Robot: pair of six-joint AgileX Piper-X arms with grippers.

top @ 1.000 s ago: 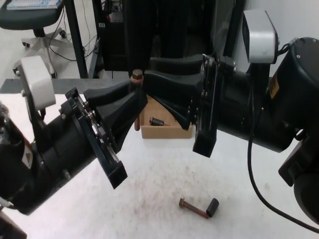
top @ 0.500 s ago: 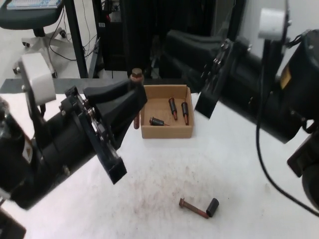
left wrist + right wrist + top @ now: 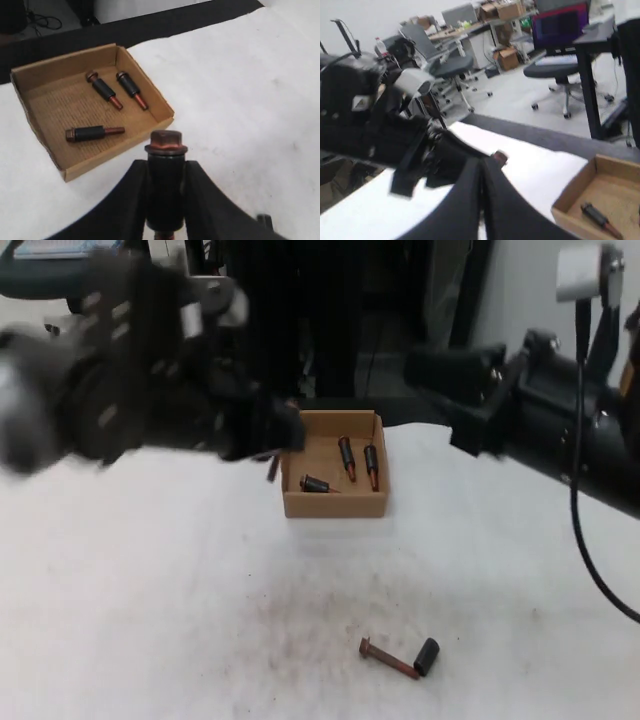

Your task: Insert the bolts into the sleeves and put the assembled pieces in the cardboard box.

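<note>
The assembled piece (image 3: 165,170) is gripped by its black sleeve between the fingers of the left gripper (image 3: 165,200), held upright with the copper bolt head on top. It is carried above the desk (image 3: 200,620), just outside the left wall of the cardboard box (image 3: 335,505), which is set at the middle of the desk's far edge. Three finished pieces (image 3: 103,90) (image 3: 131,90) (image 3: 92,133) are already laid on the box floor.

The main risk is judged to be an early release. Since the piece is not yet over the opening, it could be dropped onto the desk beside the box or struck against the rim and bounced out. The bolt is only slid into the sleeve and only the sleeve is clamped, so the bolt could be shaken loose if the piece is tipped over or swung sharply. The light box could also be pushed along the desk if its wall is clipped by the fingers.

The right gripper (image 3: 481,167) is seen pressed closed with nothing in it, raised over the right side of the desk. A loose bolt (image 3: 388,657) and a loose sleeve (image 3: 427,655) are left touching each other near the desk's front edge. These could be rolled apart if they are nudged carelessly.
</note>
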